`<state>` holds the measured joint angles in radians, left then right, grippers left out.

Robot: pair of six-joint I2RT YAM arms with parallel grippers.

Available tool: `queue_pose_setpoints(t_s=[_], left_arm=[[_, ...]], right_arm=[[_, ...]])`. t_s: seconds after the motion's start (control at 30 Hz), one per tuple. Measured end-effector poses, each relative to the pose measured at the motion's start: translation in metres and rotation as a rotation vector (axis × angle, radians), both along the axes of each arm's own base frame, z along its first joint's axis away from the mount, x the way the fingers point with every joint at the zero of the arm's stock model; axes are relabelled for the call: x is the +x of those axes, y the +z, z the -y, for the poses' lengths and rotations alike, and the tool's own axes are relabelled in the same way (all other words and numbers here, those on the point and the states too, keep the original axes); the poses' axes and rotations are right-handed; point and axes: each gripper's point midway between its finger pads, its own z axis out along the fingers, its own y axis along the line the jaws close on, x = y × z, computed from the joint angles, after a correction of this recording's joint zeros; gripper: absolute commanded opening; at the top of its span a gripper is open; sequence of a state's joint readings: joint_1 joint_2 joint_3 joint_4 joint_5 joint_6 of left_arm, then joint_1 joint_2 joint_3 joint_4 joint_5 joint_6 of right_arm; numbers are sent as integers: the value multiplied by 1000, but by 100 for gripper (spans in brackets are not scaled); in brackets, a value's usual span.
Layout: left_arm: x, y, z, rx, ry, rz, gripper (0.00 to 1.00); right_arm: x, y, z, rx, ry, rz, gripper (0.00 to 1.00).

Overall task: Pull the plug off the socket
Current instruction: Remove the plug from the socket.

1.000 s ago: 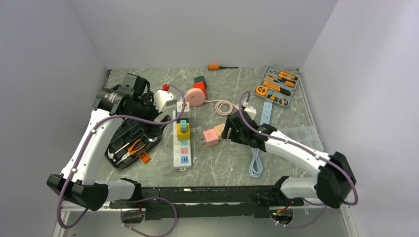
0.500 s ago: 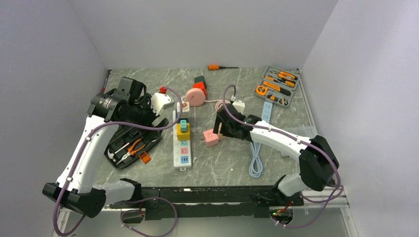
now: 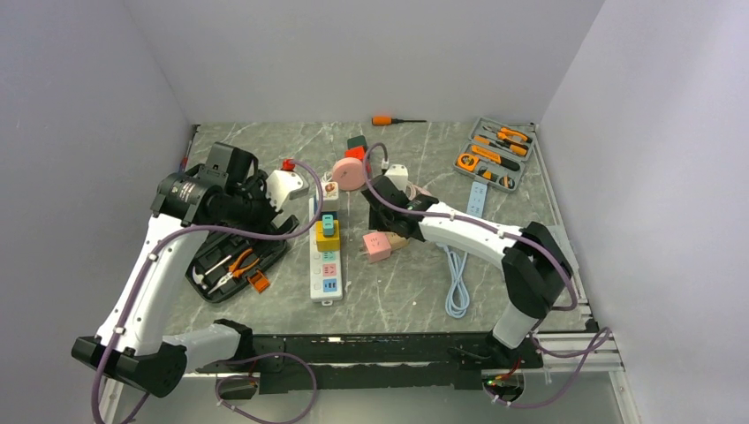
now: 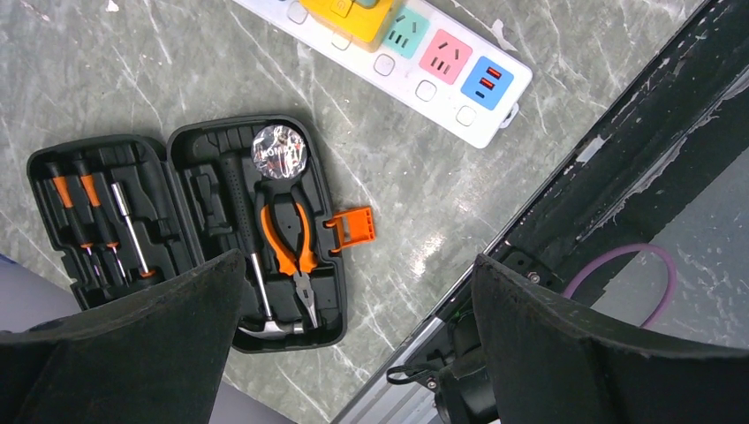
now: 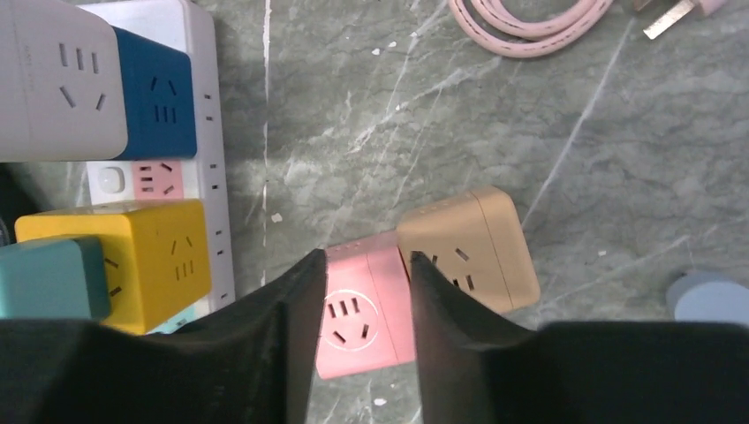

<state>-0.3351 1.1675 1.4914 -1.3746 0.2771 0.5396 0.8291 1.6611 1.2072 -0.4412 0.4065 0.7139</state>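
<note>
A white power strip (image 3: 327, 265) lies left of centre, with a yellow cube plug (image 3: 328, 235) plugged into it and a teal plug (image 3: 328, 221) on top of that. In the right wrist view the strip (image 5: 208, 132), yellow plug (image 5: 124, 256) and teal plug (image 5: 49, 278) are at the left. My right gripper (image 3: 389, 218) is partly open, its fingers well above a loose pink cube adapter (image 5: 366, 309), beside a tan cube (image 5: 472, 252). My left gripper (image 3: 261, 212) is open and empty, above the black tool case (image 4: 194, 221) and the strip's near end (image 4: 442, 75).
A grey tool kit (image 3: 493, 155) lies open at the back right. An orange screwdriver (image 3: 389, 120) lies at the back. A pink cable reel (image 3: 351, 174) is behind the strip and a blue cable (image 3: 457, 283) lies right of centre. White and blue adapters (image 5: 57, 79) sit on the strip's far end.
My right gripper has swung left across the table, from beside the pink cube to over it, close to the strip. My left gripper has barely moved.
</note>
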Motion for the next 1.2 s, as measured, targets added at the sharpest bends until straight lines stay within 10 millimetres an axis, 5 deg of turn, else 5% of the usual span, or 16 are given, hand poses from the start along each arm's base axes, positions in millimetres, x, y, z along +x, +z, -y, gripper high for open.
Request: queue_pose_setpoints(t_s=[0.27,0.6,0.87,1.07,1.2], left_arm=[[-1,2,-3,9,5,16,99],[-2,4,-5,18,-4,30,99],[-3,0,-6,24,-9,24,99],[-6,1,-7,22,-10,34,99],[-7,-1,-8,25,-9,31,99]], right_arm=[[9,-26,-26,-6,60,-13,29],[-16,-53,-56,-18,185,-56,18],[-59,-68,-28,-39,216,-104,17],[-90,-69,8,-43,208,-123,39],[-96,-48,10,1,245,-95,68]])
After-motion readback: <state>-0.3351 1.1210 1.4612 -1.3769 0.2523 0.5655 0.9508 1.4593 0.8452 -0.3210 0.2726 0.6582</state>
